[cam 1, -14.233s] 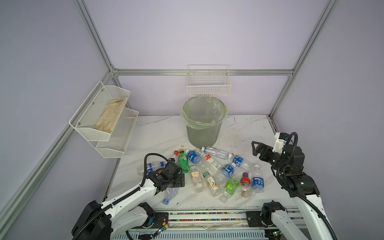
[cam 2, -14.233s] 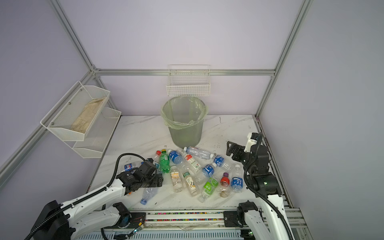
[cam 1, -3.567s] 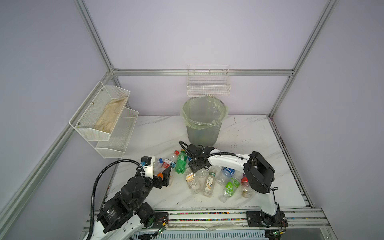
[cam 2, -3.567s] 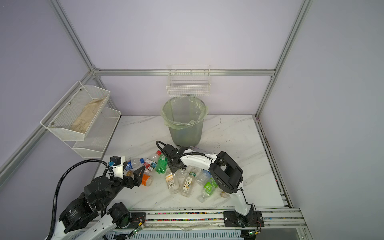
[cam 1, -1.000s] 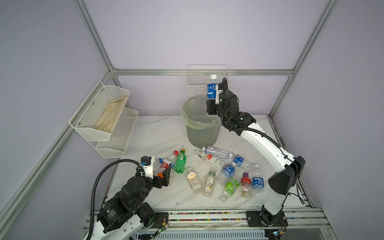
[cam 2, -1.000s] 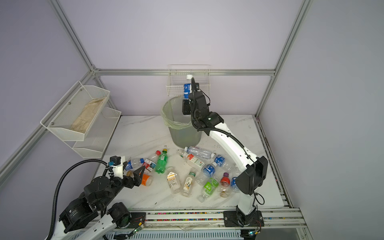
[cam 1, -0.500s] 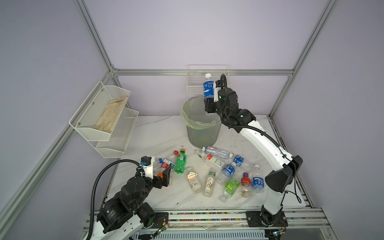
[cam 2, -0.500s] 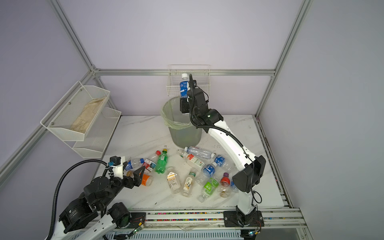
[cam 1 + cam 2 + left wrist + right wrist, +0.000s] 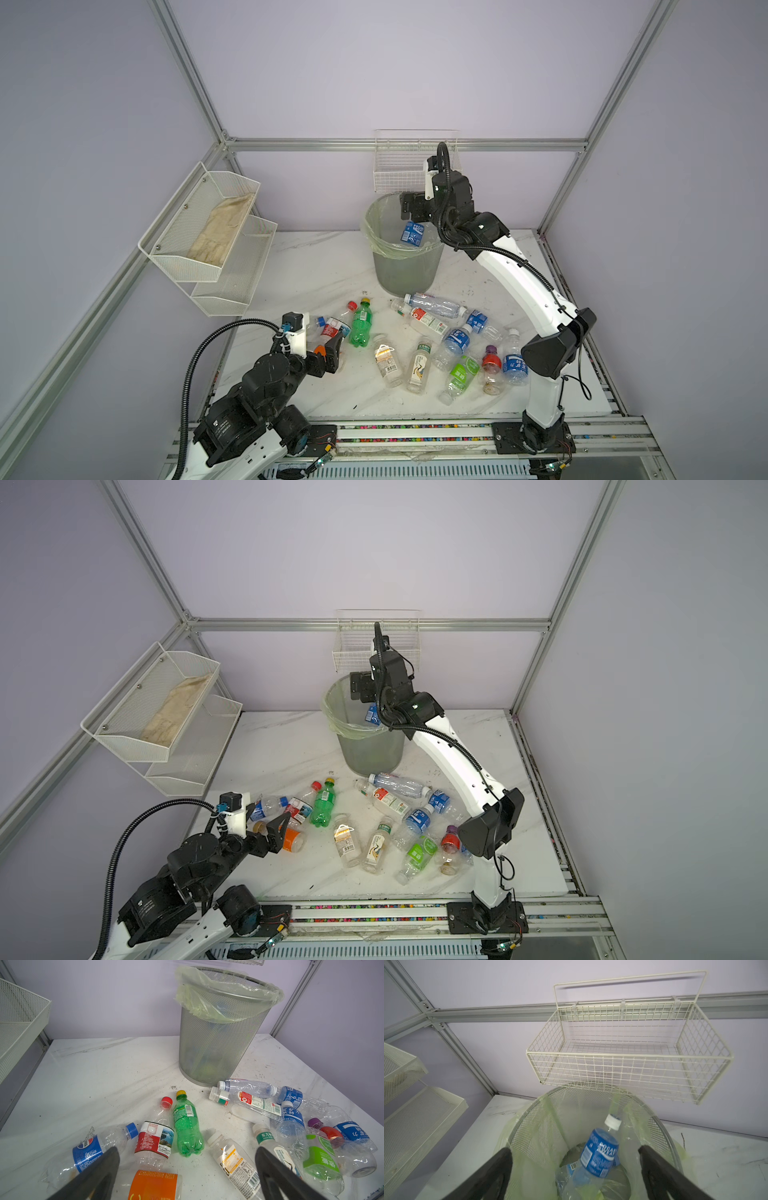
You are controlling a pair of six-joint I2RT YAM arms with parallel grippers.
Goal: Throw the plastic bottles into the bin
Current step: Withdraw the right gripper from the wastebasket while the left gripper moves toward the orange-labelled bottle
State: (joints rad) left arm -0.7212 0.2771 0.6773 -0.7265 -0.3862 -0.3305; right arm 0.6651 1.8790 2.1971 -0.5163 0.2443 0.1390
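Bin (image 9: 402, 270) under wire basket (image 9: 397, 176); btls (image 9: 360, 330) strewn nearby.

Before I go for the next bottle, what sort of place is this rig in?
Most likely a lab test cell for robots, not a home: plain lilac wall panels in an aluminium frame, a marble-look tabletop, and plastic bottles strewn before a lined mesh bin.

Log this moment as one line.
right gripper: open above bin | blue-label bottle: loose inside bin | left gripper: open near other bottles
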